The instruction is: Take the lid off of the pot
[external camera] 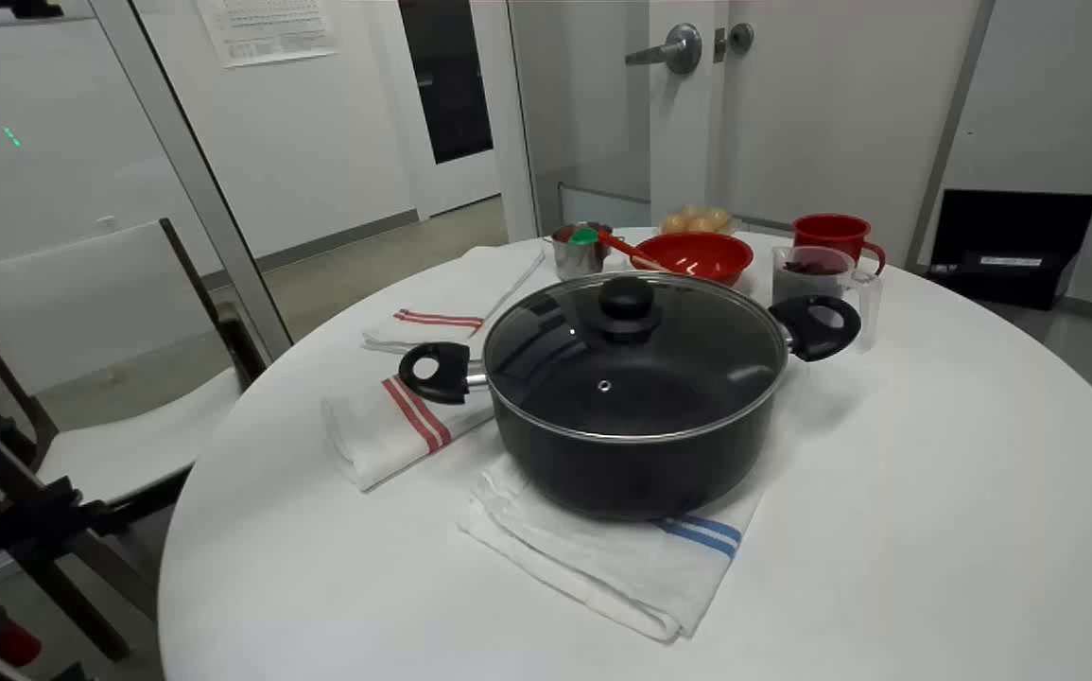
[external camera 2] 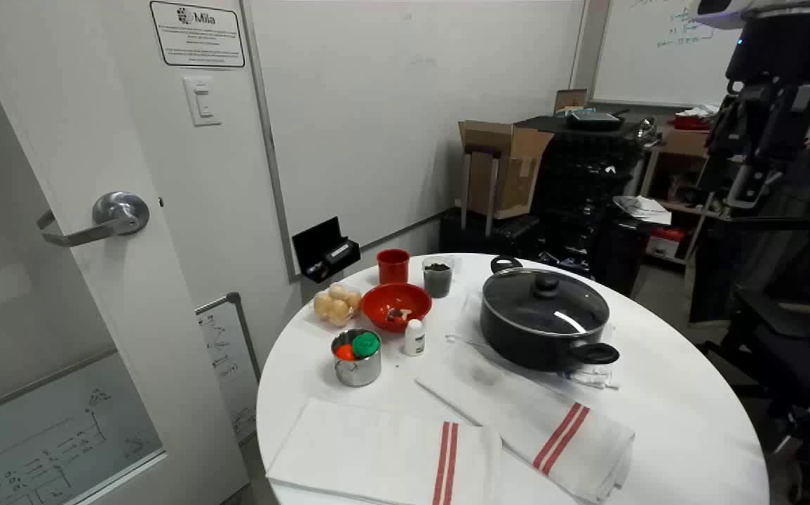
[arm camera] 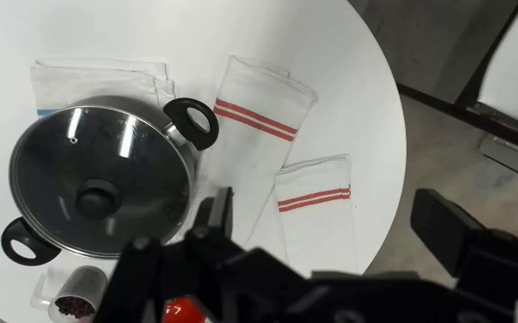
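The pot (external camera: pixel 635 482) is wide and black with two black side handles. It stands on a folded white towel on the round white table, and also shows in an exterior view (external camera 2: pixel 517 344) and the wrist view (arm camera: pixel 180 114). The glass lid (external camera: pixel 546 369), with its metal rim and black knob, lies flat on the pot. It also shows in an exterior view (external camera 2: pixel 513 301) and the wrist view (arm camera: pixel 151 179). My gripper (arm camera: pixel 321 202) is open and empty, its fingers wide apart. In an exterior view the gripper (external camera 2: pixel 731 186) hangs above and away from the pot, touching nothing.
Folded red-striped towels (external camera 2: pixel 394 449) lie beside the pot. A red bowl (external camera 2: pixel 396 301), red mug (external camera 2: pixel 393 268), clear measuring cup (external camera 2: pixel 438 280), steel cup (external camera 2: pixel 358 368), white bottle (external camera 2: pixel 414 338) and egg-like items (external camera 2: pixel 336 305) stand nearby. A chair (external camera: pixel 92 312) stands by the table.
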